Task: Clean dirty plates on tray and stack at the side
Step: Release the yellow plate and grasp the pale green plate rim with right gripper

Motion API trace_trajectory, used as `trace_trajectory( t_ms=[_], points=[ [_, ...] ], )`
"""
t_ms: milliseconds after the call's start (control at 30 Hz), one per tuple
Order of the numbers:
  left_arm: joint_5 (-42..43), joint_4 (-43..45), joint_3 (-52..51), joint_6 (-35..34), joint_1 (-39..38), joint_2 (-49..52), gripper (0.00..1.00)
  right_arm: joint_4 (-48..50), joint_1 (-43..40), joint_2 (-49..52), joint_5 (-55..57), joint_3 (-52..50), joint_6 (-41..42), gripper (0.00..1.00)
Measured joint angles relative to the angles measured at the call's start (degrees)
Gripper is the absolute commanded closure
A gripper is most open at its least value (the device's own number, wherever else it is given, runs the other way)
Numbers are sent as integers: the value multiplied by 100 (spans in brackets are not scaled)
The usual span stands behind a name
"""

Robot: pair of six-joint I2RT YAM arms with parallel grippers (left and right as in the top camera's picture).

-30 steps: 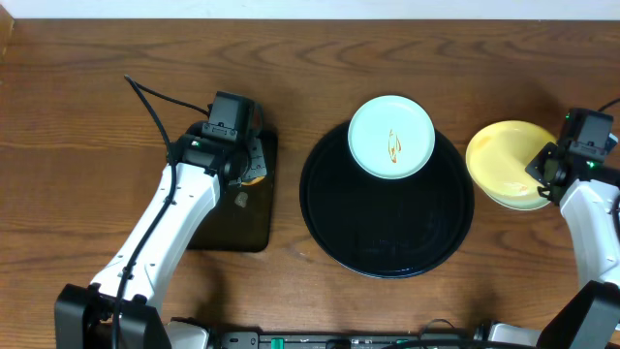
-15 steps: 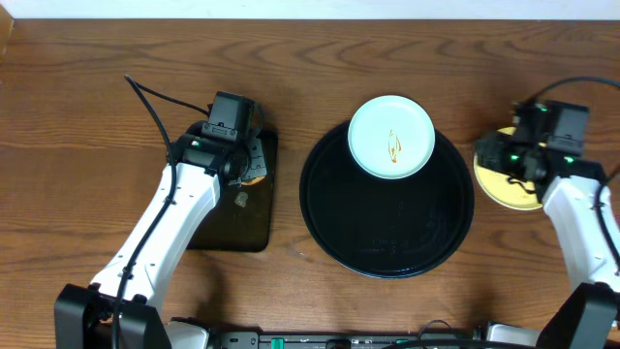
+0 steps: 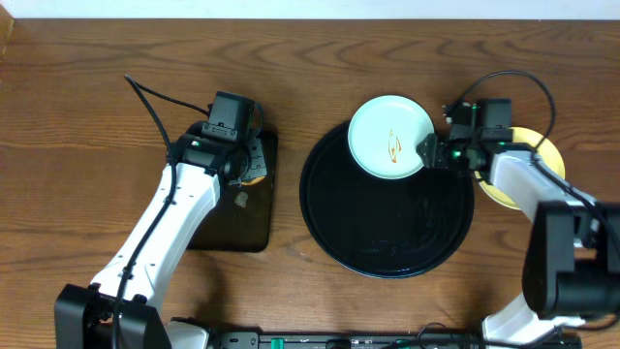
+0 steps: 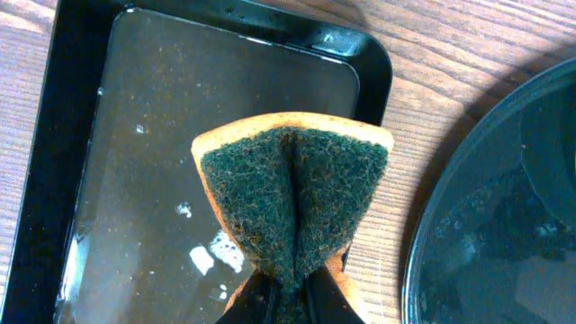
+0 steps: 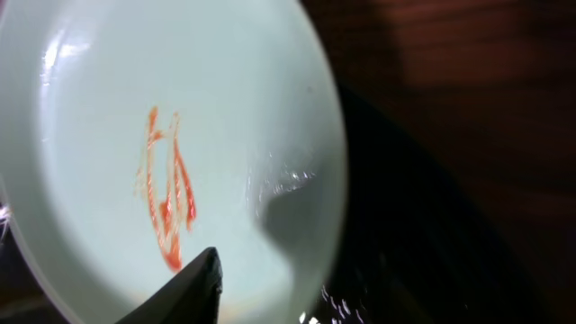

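Observation:
A pale mint plate with an orange smear rests on the far rim of the round black tray. My right gripper is open at this plate's right edge. In the right wrist view one finger of the gripper lies over the smeared plate; the other finger shows dimly against the dark tray. A pale yellow plate lies on the table to the right, partly hidden by my right arm. No third plate shows. My left gripper is shut on a green-and-orange sponge.
A smaller rectangular black tray with wet spots lies left of the round tray, under the sponge; it also shows in the left wrist view. The round tray's rim shows at the right of that view. Bare wooden table surrounds everything.
My right arm has swung left from over the yellow plate to the right edge of the mint plate, uncovering part of the yellow plate. My left arm and the sponge have not moved.

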Motion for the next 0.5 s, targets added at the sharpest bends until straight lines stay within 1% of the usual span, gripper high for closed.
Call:
trace_trajectory(
  t_ms=[67,100,200,267,333,500],
  points=[
    [0,-4,0,2,0,0,92,208,52,188,-20,0,28,54],
    [0,0,0,2,0,0,92,328,61,284,-24,0,59,59],
    [-2,-2,0,2,0,0,92,557,57,400,-37,0,210,83],
    [0,0,0,2,0,0,92,575,59,428,-48,0,286,92],
    [-2,0,0,2,0,0,92,575,59,431,-127,0,332,99],
    [0,-2,0,0,0,0,92,435,59,437,-448,0,356,99]
  ],
)
